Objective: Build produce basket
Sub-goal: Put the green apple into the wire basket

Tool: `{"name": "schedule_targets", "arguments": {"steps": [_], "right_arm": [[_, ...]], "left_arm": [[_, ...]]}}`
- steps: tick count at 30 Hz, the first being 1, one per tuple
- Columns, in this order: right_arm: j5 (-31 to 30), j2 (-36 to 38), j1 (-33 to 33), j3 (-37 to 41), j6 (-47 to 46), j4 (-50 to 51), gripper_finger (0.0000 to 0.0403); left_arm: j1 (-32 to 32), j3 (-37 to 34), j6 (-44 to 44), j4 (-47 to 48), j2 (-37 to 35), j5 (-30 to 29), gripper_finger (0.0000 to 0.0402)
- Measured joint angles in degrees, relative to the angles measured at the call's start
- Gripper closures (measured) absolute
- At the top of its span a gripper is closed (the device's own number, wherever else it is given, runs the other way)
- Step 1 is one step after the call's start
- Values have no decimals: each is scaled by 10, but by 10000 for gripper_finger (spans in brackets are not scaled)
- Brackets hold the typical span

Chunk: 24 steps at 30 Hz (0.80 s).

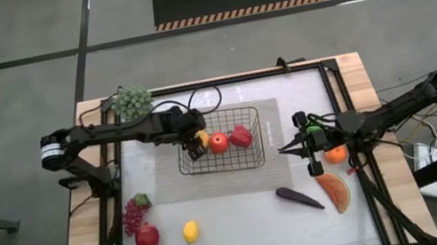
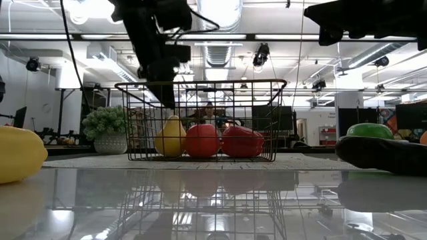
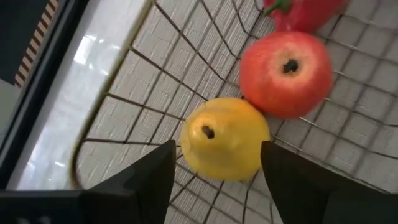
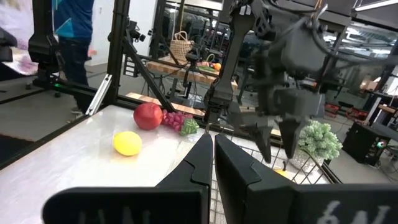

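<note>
Sitting at the frame's centre, the wire basket [image 1: 228, 164] holds a yellow pear [image 3: 225, 138], a red apple [image 1: 219, 143] and a red pepper [image 1: 241, 136]. The left gripper [image 1: 197, 146] hangs inside its left end, jaws parted just above the pear without gripping it. The right gripper [image 1: 287, 150] waits right of the basket, jaws closed and empty. A lemon [image 1: 190, 231], another apple [image 1: 147, 237] and grapes [image 1: 132, 217] lie lower left; eggplant [image 1: 299, 197] and watermelon slice [image 1: 335, 191] lower right.
</note>
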State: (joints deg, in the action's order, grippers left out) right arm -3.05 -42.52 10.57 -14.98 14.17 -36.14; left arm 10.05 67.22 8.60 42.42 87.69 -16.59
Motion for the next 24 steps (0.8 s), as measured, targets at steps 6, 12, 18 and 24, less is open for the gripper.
{"name": "schedule_targets", "arguments": {"steps": [6, 12, 18, 24], "right_arm": [[0, 0, 0, 0, -6, 7, 394], [-2, 0, 0, 0, -8, 17, 394], [-2, 0, 0, 0, -22, 32, 394], [-1, 0, 0, 0, -56, 56, 394]], "left_arm": [[-28, 19, 1, 16, -49, 1, 185], [-96, 10, 1, -42, -112, 1, 185], [-181, -30, -32, -176, -152, 1, 185], [-238, -86, -104, -318, -159, 1, 185]]}}
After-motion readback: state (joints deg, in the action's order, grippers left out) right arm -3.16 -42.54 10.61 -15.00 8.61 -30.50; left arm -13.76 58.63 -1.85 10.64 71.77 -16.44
